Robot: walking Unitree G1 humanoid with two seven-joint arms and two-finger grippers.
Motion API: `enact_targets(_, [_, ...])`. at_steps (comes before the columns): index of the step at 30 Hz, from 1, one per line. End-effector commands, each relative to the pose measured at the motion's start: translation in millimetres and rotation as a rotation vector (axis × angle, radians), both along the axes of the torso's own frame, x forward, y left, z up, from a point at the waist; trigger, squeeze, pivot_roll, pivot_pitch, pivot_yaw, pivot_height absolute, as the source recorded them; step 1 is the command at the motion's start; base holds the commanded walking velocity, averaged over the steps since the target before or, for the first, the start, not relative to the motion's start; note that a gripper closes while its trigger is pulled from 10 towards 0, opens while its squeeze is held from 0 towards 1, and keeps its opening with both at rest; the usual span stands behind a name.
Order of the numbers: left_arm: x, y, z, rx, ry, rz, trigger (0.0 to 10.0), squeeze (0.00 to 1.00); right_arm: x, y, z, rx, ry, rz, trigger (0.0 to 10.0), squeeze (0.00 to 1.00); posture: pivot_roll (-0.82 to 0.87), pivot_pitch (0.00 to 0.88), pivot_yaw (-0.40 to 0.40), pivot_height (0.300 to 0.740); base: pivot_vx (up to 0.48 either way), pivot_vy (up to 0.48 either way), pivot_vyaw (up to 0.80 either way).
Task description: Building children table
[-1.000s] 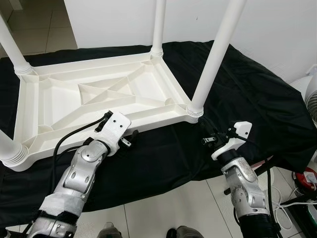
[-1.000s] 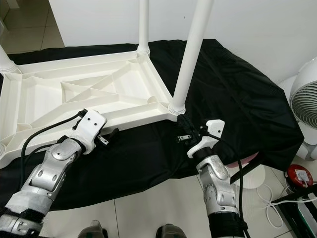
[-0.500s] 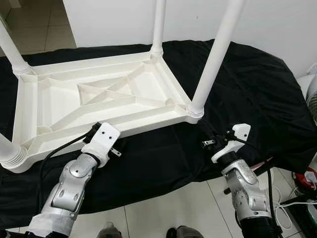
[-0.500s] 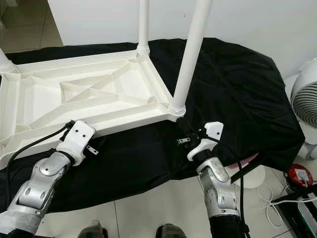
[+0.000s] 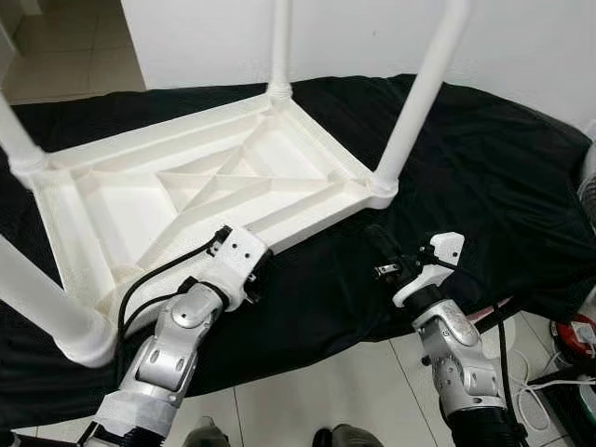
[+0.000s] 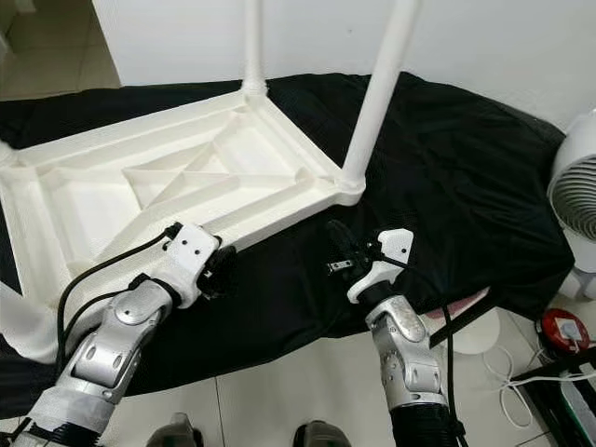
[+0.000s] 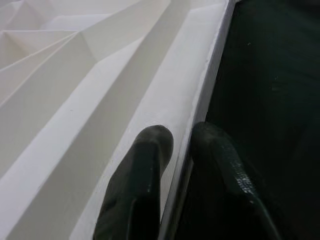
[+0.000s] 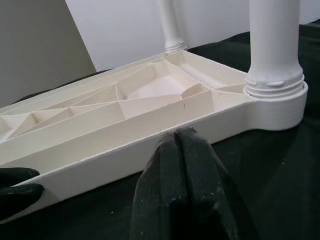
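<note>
Setting: black cloth (image 5: 484,168) draped over a low surface, pale tiled floor (image 5: 317,396) in front of it, a white wall (image 5: 205,37) behind.
Robot's feet: two dark toe tips (image 5: 207,436) at the near edge of the head views, on the tiles below both arms.
Right gripper: right gripper (image 5: 380,244) lies low over the cloth, its two black fingers (image 8: 182,160) pressed together with nothing between them; the tips sit just short of the tabletop's near rim.
Left gripper: left gripper (image 7: 181,139) is pinched on the near rim of the tabletop, one finger (image 7: 145,165) inside on the white plastic, the other outside on the cloth side, the thin edge between them.
Table: white plastic children's table (image 5: 214,186) lies upside down on the cloth, straight ahead of both grippers, its ribbed underside facing up with diagonal stiffening ribs.
Near legs: one round white leg (image 5: 424,93) stands up from the corner socket just beyond the right gripper; another white leg (image 5: 42,307) rises from the near corner out past the left gripper.
Far legs: a third leg (image 5: 277,47) stands at the far corner by the wall; a fourth (image 5: 14,140) stands at the far corner on the left gripper's side.
Beside the cloth: a white fan (image 6: 573,200) and a red object (image 6: 559,331) with cables on the floor, off to the right gripper's outer side.
</note>
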State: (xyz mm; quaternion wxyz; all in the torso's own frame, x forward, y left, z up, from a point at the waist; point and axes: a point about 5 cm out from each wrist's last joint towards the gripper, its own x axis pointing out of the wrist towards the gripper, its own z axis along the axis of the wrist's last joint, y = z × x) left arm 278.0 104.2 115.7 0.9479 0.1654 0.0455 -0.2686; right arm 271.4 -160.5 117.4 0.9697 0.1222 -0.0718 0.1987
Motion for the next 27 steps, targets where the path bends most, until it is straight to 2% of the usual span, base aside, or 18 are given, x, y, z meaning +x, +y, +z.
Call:
enact_targets(1, [-0.5,0.7,-5,0.018,0.017,0.023,0.0,0.0,-2.0,-1.9,-2,-0.012,0.012,-0.012,10.0,0.0,0.04,0.013,-0.03,0.74,0.0,0.0,0.0])
enact_targets(4, [0.3,-2.6,-3,0.013,0.01,0.018,0.0,0.0,-2.0,-2.1,-3,-0.012,0.013,-0.014,10.0,0.0,0.04,0.013,-0.029,0.74,0.0,0.0,0.0])
enact_targets(5, [1.7,-6.5,0,0.01,-0.002,0.01,0.7,0.0,-1.7,-1.3,-2,-0.011,0.012,-0.016,10.0,0.0,0.04,0.013,-0.029,0.74,0.0,0.0,0.0])
enact_targets(6, [2.3,-11.2,4,0.012,-0.026,-0.008,9.3,0.0,-1.4,1.3,-2,-0.01,0.009,-0.012,10.0,0.0,0.04,0.012,-0.03,0.74,0.0,0.0,0.0])
enact_targets(7, [2.3,-15.2,6,0.007,-0.041,-0.026,10.0,0.0,-1.0,4.2,-2,-0.009,0.007,-0.007,10.0,0.0,0.04,0.013,-0.03,0.74,0.0,0.0,0.0])
enact_targets(9, [-2.5,-21.4,11,-0.024,-0.061,-0.093,10.0,0.0,-0.7,8.6,-2,-0.013,0.003,0.0,10.0,0.0,0.04,0.012,-0.032,0.74,0.0,0.0,0.0])
enact_targets(11, [-2.5,-21.4,11,-0.024,-0.061,-0.093,10.0,0.0,-0.7,8.6,-2,-0.013,0.003,0.0,10.0,0.0,0.04,0.012,-0.032,0.74,0.0,0.0,0.0])
enact_targets(12, [-6.1,-22.7,12,-0.034,-0.07,-0.131,10.0,0.0,-0.4,10.5,-1,-0.014,0.002,0.001,10.0,0.0,0.04,0.015,-0.031,0.74,0.0,0.0,0.0])
enact_targets(15, [-9.0,-20.6,10,-0.007,-0.078,-0.164,10.0,0.0,0.5,13.3,-1,-0.013,0.0,0.004,10.0,0.0,0.04,0.019,-0.034,0.74,0.0,0.0,0.0])
enact_targets(17, [-7.3,-16.9,7,0.026,-0.07,-0.155,10.0,0.0,0.7,14.2,-1,-0.014,-0.001,0.006,10.0,0.0,0.05,0.023,-0.035,0.74,0.0,0.0,0.0])
enact_targets(24, [-5.1,-11.9,9,0.01,-0.065,-0.139,10.0,0.0,0.4,12.9,-1,-0.014,-0.001,0.003,10.0,0.0,0.05,0.026,-0.035,0.74,0.0,0.0,0.0])
enact_targets(25, [-2.3,-13.3,9,0.016,-0.068,-0.143,0.0,0.0,0.8,11.7,-1,-0.014,-0.002,-0.004,10.0,0.0,0.05,0.03,-0.033,0.74,0.0,0.0,0.0])
enact_targets(27, [-1.2,-17.7,9,0.01,-0.069,-0.159,0.0,0.0,1.3,11.8,0,-0.012,-0.004,-0.006,10.0,0.0,0.04,0.036,-0.033,0.74,0.0,0.0,0.0])
